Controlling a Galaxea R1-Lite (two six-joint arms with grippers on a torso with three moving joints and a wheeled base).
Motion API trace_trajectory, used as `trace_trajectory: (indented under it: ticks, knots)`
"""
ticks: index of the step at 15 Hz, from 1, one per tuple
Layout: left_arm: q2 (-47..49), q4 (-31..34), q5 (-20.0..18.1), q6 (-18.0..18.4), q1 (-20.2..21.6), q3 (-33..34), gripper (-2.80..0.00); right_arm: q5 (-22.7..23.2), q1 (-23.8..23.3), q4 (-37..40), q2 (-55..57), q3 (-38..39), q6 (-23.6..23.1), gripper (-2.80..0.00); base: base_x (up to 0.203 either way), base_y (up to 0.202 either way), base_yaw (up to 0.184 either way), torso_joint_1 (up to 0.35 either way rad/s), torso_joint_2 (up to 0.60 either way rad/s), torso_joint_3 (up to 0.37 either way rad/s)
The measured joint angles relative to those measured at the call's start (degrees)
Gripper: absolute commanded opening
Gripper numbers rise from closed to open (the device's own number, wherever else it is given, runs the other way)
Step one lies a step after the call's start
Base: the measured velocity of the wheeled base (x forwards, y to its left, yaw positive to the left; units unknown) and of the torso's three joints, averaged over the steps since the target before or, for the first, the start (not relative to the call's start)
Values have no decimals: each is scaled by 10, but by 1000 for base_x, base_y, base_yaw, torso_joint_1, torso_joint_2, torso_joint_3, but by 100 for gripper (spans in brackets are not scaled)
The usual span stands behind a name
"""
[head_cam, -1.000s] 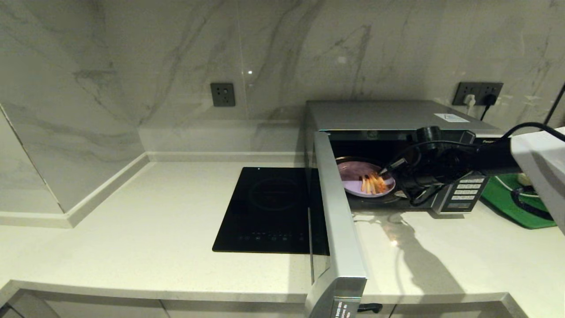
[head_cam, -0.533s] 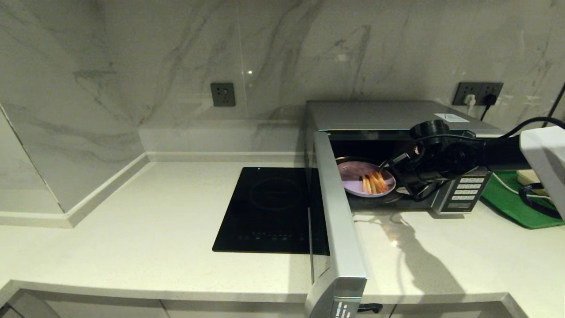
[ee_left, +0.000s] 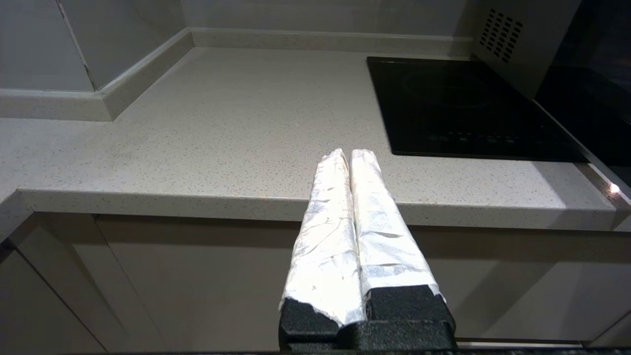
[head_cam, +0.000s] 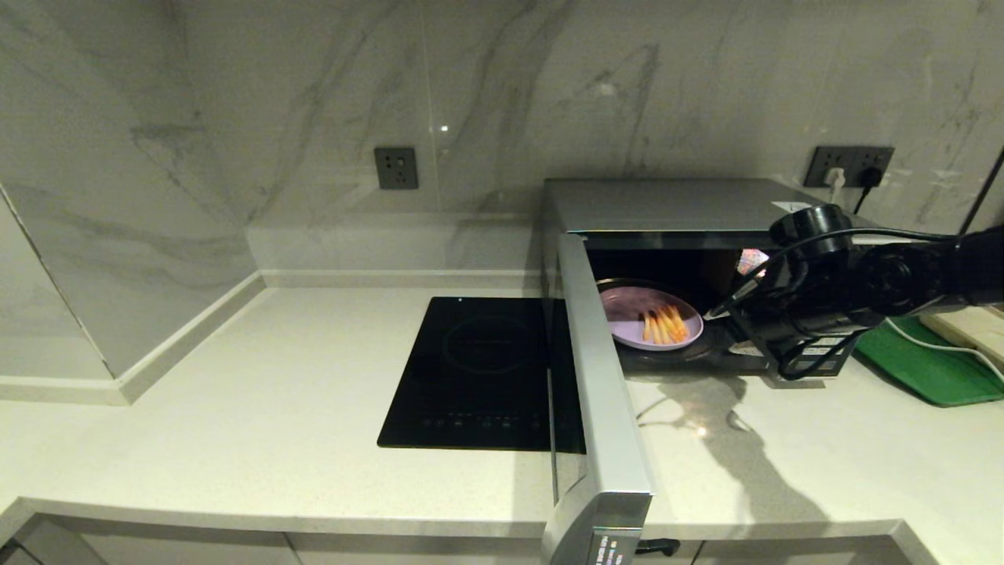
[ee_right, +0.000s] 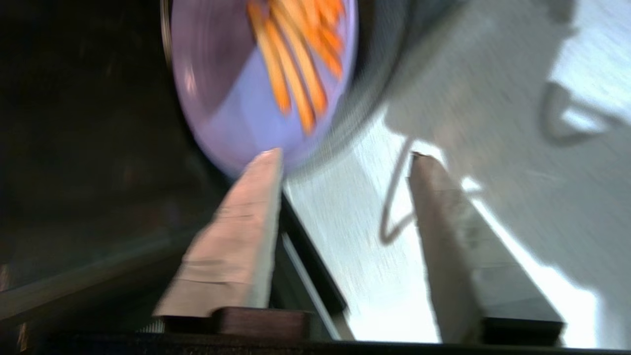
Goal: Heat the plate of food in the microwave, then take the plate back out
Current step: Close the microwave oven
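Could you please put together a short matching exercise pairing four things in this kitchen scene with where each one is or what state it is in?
Things:
1. plate of food
2. microwave door
3. left end effector
4. right end effector

States:
A. swung wide open
B. shut, empty, before the counter edge
C. inside the cavity
D. open, empty, at the cavity mouth

Pairs: 1-C, 2-A, 3-B, 4-D

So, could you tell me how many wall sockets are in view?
2: one wall socket above the cooktop, and a second socket behind the microwave, with plugs in it. Others may be hidden.
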Motion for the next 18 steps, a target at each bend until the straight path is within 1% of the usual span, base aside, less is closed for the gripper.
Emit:
trace_trajectory:
  ticks: [3,5,7,9,11,12,13,15,17,18]
  knots:
    - [0,0,0,0,0,0,-280,9,6,1,-108,91,-14,-280,0,0,0,0,0,0]
    - [0,0,0,0,0,0,-280,11,23,6,-190,148,-24,-280,0,0,0,0,0,0]
    - [0,0,0,0,0,0,-280,13,64,40,-281,192,-46,-280,0,0,0,0,0,0]
    - [0,0,0,0,0,0,-280,14,146,101,-362,211,-84,-280,0,0,0,0,0,0]
    - [0,0,0,0,0,0,-280,14,231,187,-421,196,-131,-280,0,0,0,0,0,0]
    - [0,0,0,0,0,0,-280,13,262,240,-443,175,-163,-280,0,0,0,0,0,0]
    - [0,0,0,0,0,0,-280,11,282,289,-458,153,-201,-280,0,0,0,0,0,0]
    - [0,0,0,0,0,0,-280,10,303,365,-478,101,-277,-280,0,0,0,0,0,0]
    - [0,0,0,0,0,0,-280,10,324,396,-484,57,-337,-280,0,0,0,0,0,0]
    - [0,0,0,0,0,0,-280,9,337,399,-481,38,-356,-280,0,0,0,0,0,0]
